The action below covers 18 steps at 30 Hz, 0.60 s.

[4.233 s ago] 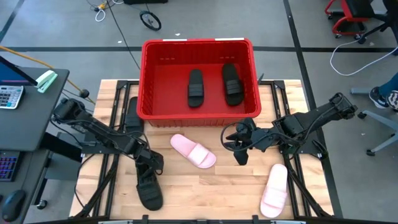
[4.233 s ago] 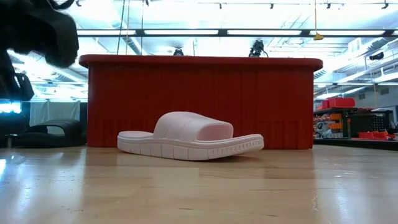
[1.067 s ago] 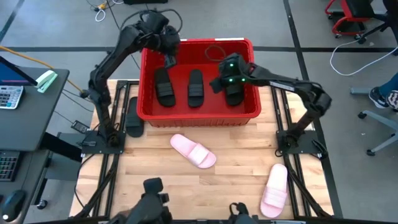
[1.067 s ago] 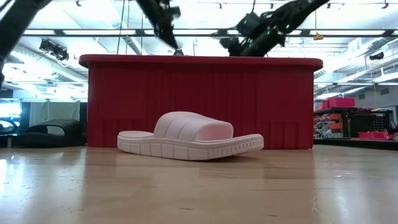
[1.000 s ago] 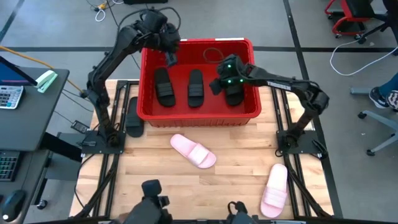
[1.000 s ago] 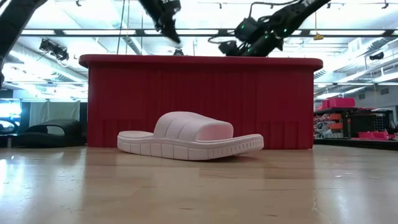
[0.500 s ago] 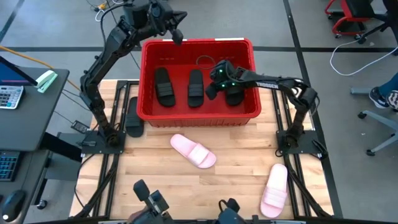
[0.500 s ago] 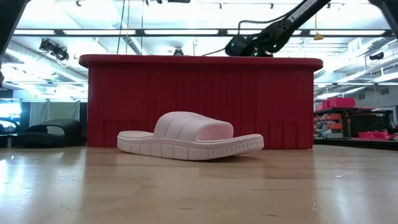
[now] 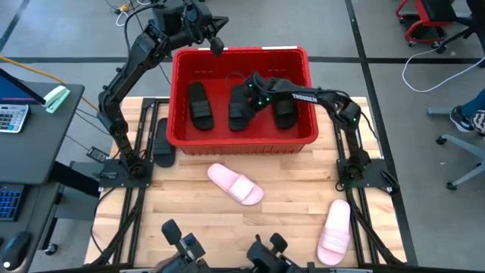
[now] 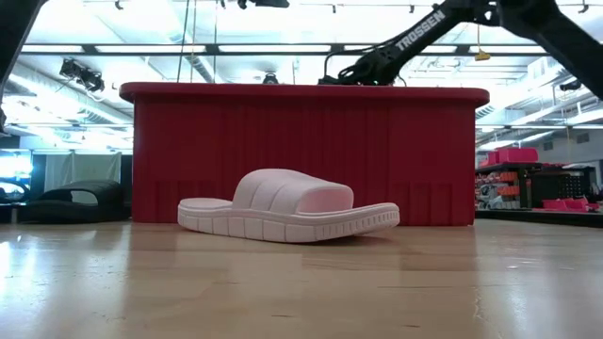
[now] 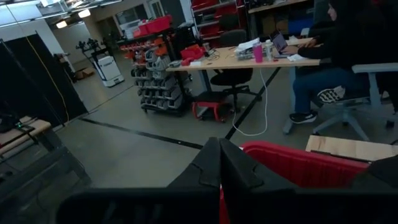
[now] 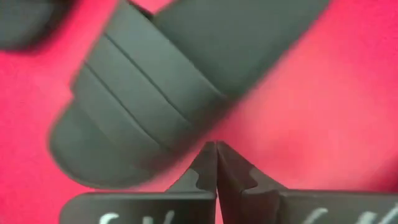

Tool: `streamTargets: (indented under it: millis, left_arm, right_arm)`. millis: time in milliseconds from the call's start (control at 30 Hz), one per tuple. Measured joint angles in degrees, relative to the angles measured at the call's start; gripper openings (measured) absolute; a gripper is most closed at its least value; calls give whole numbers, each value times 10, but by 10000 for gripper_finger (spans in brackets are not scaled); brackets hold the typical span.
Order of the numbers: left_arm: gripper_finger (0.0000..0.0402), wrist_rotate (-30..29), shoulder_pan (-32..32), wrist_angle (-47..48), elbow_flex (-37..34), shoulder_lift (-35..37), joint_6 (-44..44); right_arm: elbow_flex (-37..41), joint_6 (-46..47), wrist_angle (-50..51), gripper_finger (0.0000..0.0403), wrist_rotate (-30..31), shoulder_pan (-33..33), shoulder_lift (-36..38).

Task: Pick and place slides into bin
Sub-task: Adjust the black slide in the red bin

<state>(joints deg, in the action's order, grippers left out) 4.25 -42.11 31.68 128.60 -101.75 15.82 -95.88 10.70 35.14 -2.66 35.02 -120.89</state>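
Note:
The red bin (image 9: 241, 138) stands at the table's far side and holds three black slides: left (image 9: 198, 105), middle (image 9: 237, 112) and right (image 9: 285, 111). A further black slide (image 9: 161, 142) lies on the table beside the bin's left wall. Two pink slides lie on the wood, one mid-table (image 9: 235, 183) and one near the right front (image 9: 334, 230). My left gripper (image 9: 217, 46) hangs shut over the bin's far-left rim, holding nothing. My right gripper (image 12: 216, 155) is shut, low inside the bin at the middle slide (image 12: 149, 106). My right gripper's shut fingertips stand right at the edge of the middle black slide (image 12: 186, 146), pointing down into the bin. I cannot tell whether they touch it.
The bin's thick rim (image 10: 301, 92) stands high above the tabletop. Bare wood lies between the two pink slides and along the near edge. A desk with a calculator (image 9: 14, 115) stands to the left. A seated person (image 11: 348, 56) is in the room beyond.
My left gripper has risen and gone from the table's near left out past the bin's far-left rim. My right gripper has gone from over the wood in front of the bin down into it, to the middle black slide. The black slide from the table's near left is now the left one in the bin; the other slides lie where they were.

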Motion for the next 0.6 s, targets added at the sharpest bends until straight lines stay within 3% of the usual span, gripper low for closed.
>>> streamTargets:
  millis: [167, 333, 600]
  left_arm:
    - [15, 0, -2, 8, 0, 0, 6]
    - [10, 0, -3, 24, 0, 1, 14]
    - [17, 0, 0, 25, 0, 2, 20]
  right_arm:
    - [-13, -65, 16, 0, 71, -10, 20]
    - [-13, -45, 40, 0, 27, -3, 3]
    - [-12, -9, -12, 0, 6, -7, -43]
